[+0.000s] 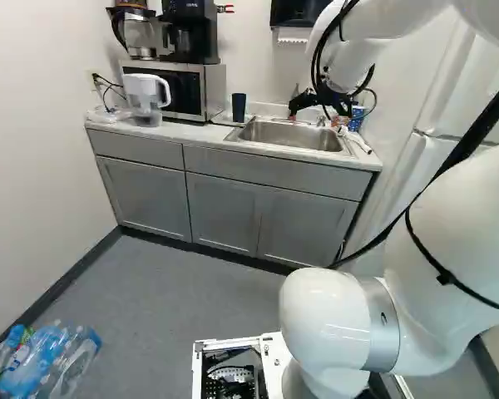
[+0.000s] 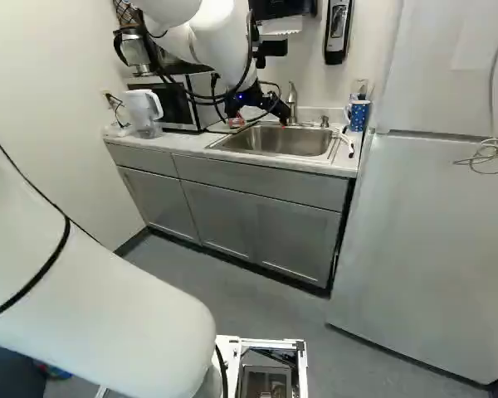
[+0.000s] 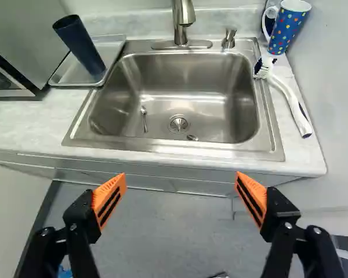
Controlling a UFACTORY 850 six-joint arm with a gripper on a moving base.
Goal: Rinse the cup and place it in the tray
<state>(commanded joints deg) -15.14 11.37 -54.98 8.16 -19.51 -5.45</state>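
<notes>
Guessing we're basically done: the cup point(image 3: 80, 47) is in the tray point(image 3: 68, 73), our gripper point(image 3: 180, 188) is spread wide and empty, so just back away.

coffee maker point(image 1: 191, 33) on microwave point(image 1: 214, 90), pitcher point(image 1: 146, 98) beside; bottles point(image 1: 46, 362) on floor point(image 1: 191, 283); brush point(image 3: 289, 97) on counter point(image 3: 23, 123).

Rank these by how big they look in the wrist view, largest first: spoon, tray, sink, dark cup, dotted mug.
1. Sink
2. Tray, partly behind the cup
3. Dark cup and dotted mug: too alike to rank
4. Spoon
</notes>
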